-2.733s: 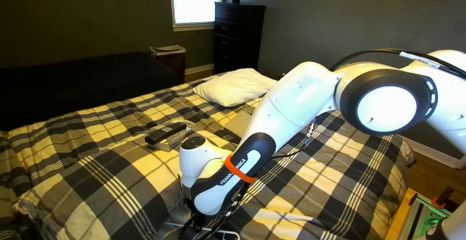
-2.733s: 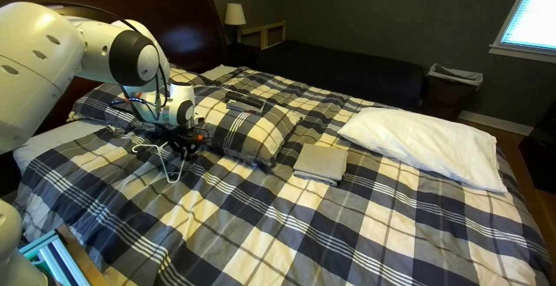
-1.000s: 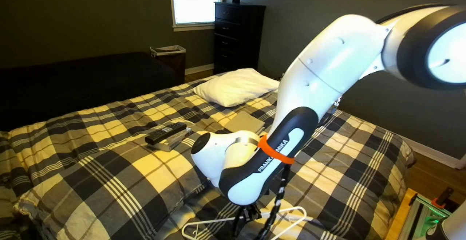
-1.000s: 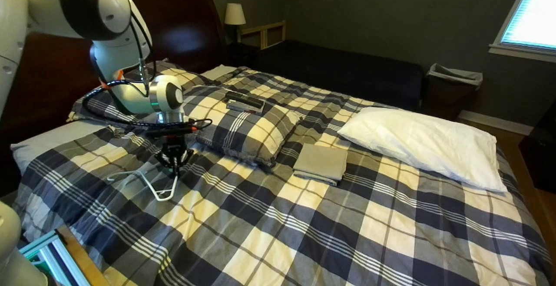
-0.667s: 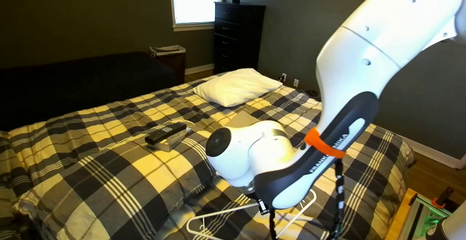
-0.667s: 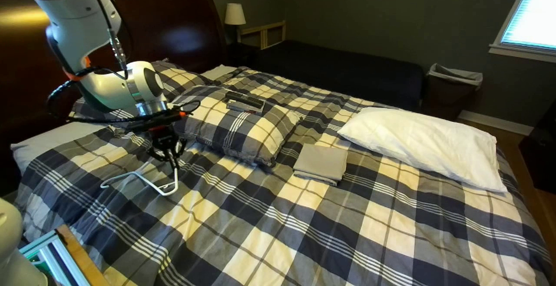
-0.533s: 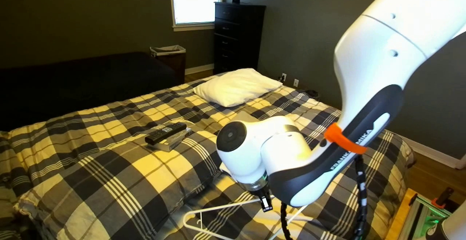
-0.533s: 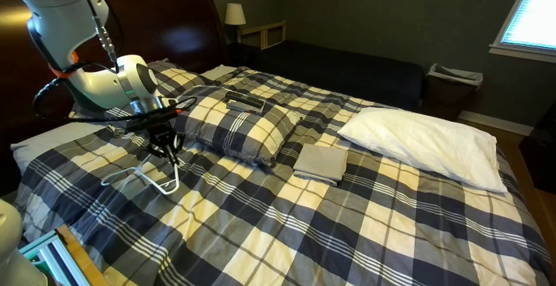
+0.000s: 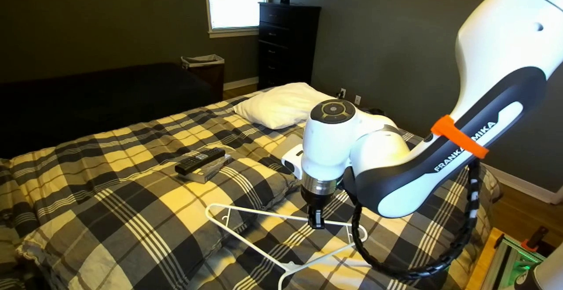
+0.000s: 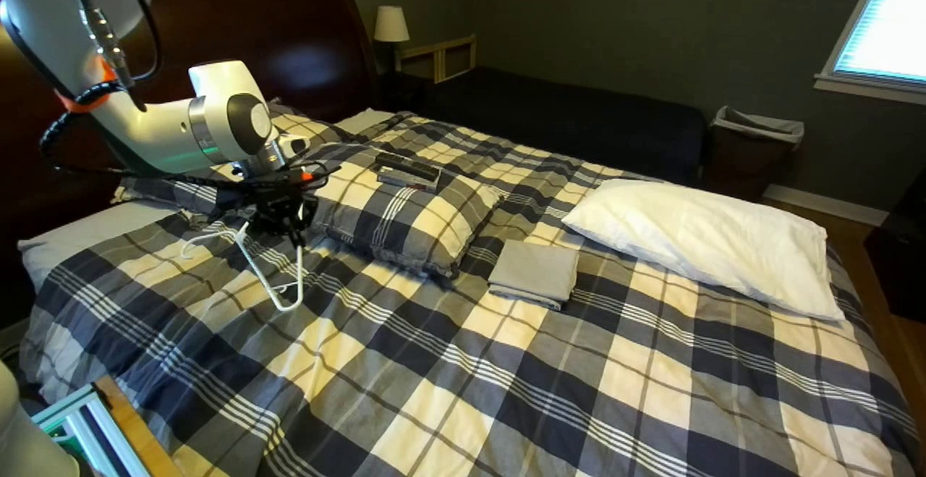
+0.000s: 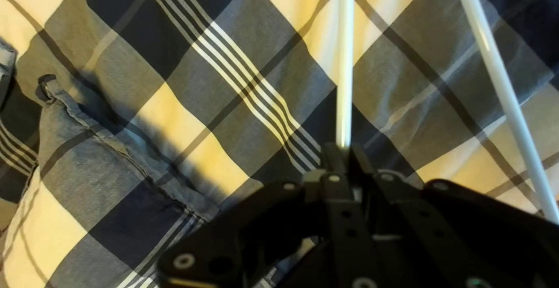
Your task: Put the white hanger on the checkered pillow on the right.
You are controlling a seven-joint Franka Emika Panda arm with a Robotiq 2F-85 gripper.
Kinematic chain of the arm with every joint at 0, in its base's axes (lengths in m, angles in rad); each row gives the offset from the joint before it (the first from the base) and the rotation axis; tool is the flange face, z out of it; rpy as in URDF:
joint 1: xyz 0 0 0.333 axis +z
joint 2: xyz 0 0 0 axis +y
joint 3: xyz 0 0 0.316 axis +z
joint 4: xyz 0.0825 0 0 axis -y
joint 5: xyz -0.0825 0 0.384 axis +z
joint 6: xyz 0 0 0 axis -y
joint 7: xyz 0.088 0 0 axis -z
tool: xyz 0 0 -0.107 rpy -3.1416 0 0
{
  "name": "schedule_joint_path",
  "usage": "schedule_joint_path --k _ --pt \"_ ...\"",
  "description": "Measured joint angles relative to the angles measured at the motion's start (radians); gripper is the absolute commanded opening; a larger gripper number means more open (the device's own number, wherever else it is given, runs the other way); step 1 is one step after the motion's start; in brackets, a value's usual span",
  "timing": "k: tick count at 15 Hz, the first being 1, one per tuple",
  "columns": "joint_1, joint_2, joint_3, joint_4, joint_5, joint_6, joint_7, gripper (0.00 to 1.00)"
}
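Observation:
The white hanger (image 9: 291, 266) hangs in the air above the bed, tilted, its hook end pointing down and away from the grip. My gripper (image 9: 316, 225) is shut on its long straight bar, near the middle. In an exterior view the hanger (image 10: 300, 274) hangs below the gripper (image 10: 295, 234), beside the checkered pillow (image 10: 412, 227). In the wrist view the bar of the hanger (image 11: 344, 69) runs up from between the fingertips (image 11: 346, 154). A corner of the checkered pillow (image 11: 109, 196) shows at lower left there. The pillow (image 9: 171, 206) lies flat on the bed.
A black remote (image 9: 200, 161) lies on a small box (image 9: 209, 172) on that pillow. A second checkered pillow (image 10: 304, 129) lies behind, partly hidden by the arm. A folded grey cloth (image 10: 534, 271) and a white pillow (image 10: 702, 238) lie on the checkered bed.
Over the last second the gripper has risen with the hanger in it, and the wrist has turned more upright. The pillow, remote and box have not moved.

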Motion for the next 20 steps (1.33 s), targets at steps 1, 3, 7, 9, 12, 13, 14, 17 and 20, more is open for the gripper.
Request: schedule_joint_path --k 1,3,7,9,12,13,14,17,20 --pt "0.001 0.003 0.001 0.001 0.000 0.000 0.000 0.09" --pt "0.002 0.007 0.005 0.002 0.000 0.000 0.000 0.02" --pt "-0.005 -0.004 0.015 0.006 0.089 0.070 0.001 0.02" --pt "-0.022 -0.040 0.018 0.006 0.183 0.110 -0.002 0.02" --pt "-0.043 -0.120 0.024 0.017 0.368 0.105 -0.013 0.02" --pt "-0.047 -0.142 0.024 0.033 0.441 0.087 -0.036 0.02" --pt "-0.050 -0.157 0.023 0.058 0.516 0.053 -0.078 0.02" --pt "-0.058 -0.181 0.009 0.192 0.667 -0.156 -0.203 0.02" --pt "-0.076 -0.169 -0.012 0.352 0.674 -0.399 -0.216 0.02"
